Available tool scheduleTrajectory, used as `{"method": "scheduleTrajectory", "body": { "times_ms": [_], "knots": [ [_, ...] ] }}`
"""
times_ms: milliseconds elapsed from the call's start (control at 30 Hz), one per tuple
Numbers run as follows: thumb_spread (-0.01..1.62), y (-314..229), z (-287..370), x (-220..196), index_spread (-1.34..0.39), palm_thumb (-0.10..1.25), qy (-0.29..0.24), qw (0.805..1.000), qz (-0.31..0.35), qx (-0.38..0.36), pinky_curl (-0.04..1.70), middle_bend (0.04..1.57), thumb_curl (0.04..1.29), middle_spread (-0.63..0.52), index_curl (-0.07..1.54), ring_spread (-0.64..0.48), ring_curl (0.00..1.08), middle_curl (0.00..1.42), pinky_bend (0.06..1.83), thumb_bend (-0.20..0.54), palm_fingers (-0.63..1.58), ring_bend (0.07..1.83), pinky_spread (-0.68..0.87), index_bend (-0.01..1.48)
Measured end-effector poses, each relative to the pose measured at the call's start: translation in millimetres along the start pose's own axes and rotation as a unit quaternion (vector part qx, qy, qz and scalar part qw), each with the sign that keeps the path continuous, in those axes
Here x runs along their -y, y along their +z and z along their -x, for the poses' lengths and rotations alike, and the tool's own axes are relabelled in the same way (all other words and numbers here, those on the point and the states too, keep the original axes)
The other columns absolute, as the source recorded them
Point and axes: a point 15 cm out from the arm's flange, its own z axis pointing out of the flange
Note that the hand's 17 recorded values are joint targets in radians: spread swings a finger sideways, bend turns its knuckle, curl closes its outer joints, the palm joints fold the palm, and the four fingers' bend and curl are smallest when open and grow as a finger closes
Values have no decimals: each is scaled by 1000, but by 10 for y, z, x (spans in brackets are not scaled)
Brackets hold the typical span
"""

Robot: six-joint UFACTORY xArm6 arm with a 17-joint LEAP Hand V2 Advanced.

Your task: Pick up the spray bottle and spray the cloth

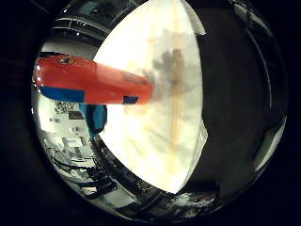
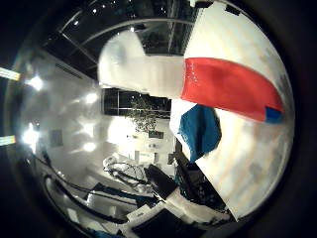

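Filling much of both palm views, the red plastic spray bottle [image 2: 225,89] with its white spray head [image 2: 133,67] and a blue patch of label near its base sits close against the palm, raised clear of the pale wooden worktop [image 1: 155,150] below it. The bottle's red body reaches out over the worktop, and its white head points away past the worktop's edge towards the room beyond. In the little finger side view a dark shadow [image 1: 171,70] of the hand and bottle falls on the pale wood, apart from the bottle itself, which agrees with the bottle being off the surface.

The crumpled blue cloth [image 2: 200,131] lies on the worktop right at its edge, close to a corner, partly draped towards the rim. It lies beside and beneath the bottle's line, not touching it as far as can be seen.

No part of the robot hand shows plainly in either view, so whether it is curled around the bottle cannot be told from these pictures, though the bottle is clearly near the palm
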Motion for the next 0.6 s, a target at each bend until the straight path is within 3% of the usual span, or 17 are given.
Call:
{"method": "scheduleTrajectory", "body": {
  "times_ms": [233,367,400,467,533,600],
  "knots": [
    [914,251,5,156,-127,475,-11,1000,10,-7,317,249,305,134,243,177,276,344,365,-26,173,371,320,146],
    [914,297,-49,194,-168,553,-4,1000,1,-5,311,356,318,23,245,34,320,377,428,-19,558,592,172,152],
    [912,305,-31,229,-205,575,-3,1000,-6,-1,304,427,322,-22,234,-33,340,399,492,-19,823,708,67,155],
    [906,339,29,299,-274,619,-2,1000,-16,9,374,552,329,-92,289,-133,419,471,655,-21,1178,846,-162,241],
    [907,429,130,383,-304,660,-6,1000,-21,20,431,727,333,-115,371,-170,464,546,760,-16,1385,907,-263,393],
    [899,496,200,439,-309,710,-8,999,-25,29,495,881,341,-112,471,-181,505,603,886,-16,1388,1001,-295,606]
  ]
}}
